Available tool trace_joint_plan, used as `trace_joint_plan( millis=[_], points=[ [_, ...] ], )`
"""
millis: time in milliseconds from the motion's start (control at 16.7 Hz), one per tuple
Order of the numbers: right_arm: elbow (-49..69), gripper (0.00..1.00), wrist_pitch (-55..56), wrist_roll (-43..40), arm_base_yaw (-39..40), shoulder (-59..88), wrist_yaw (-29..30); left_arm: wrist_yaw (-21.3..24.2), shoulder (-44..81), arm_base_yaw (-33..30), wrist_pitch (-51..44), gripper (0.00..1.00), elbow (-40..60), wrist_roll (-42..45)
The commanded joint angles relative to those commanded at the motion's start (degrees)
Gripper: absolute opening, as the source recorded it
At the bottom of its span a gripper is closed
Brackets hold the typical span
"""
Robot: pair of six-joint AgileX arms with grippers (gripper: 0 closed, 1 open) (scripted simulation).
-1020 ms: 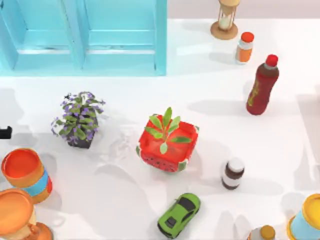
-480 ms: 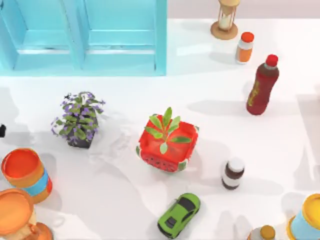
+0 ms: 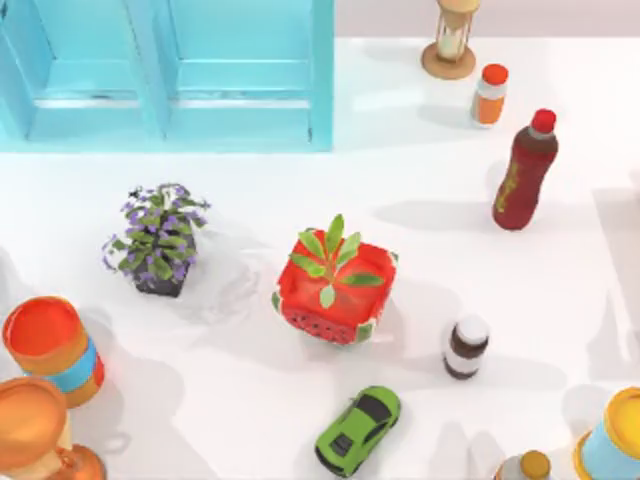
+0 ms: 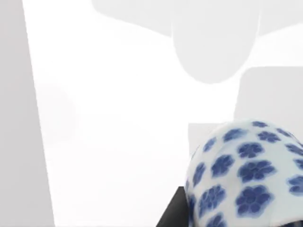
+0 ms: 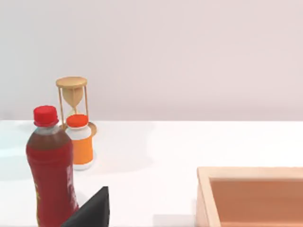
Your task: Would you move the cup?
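Note:
The cup [image 4: 246,175] is white with blue flower prints and sits very close in the left wrist view, above a pale surface. My left gripper [image 4: 189,208] is shut on it, with a dark finger [image 4: 171,215] pressed against its side. Part of the cup runs off the picture's edge. My right gripper [image 5: 92,212] appears as a dark tip low in the right wrist view, near the red bottle [image 5: 52,165].
On the table stand a purple-flowered plant [image 3: 158,240], a red watermelon planter [image 3: 335,285], a green toy car [image 3: 358,430], a small brown jar [image 3: 466,346], a red bottle [image 3: 525,170], an orange bottle [image 3: 488,95] and an hourglass [image 3: 450,40]. Orange pots [image 3: 50,345] stand at the left. A blue cabinet [image 3: 170,70] fills the back left. A wooden box [image 5: 251,196] is near the right gripper.
The dark tip of my left gripper at the top view's left edge has slid left and out of the picture. Nothing on the table has moved.

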Motion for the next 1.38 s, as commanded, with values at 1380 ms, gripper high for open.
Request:
trace_joint_plan(
  millis=[1380],
  points=[
    [0.00,1.00,0.00,0.00,0.00,0.00,0.00,0.10,5.43,6.02,8.50,0.08,-3.37,6.09]
  ],
)
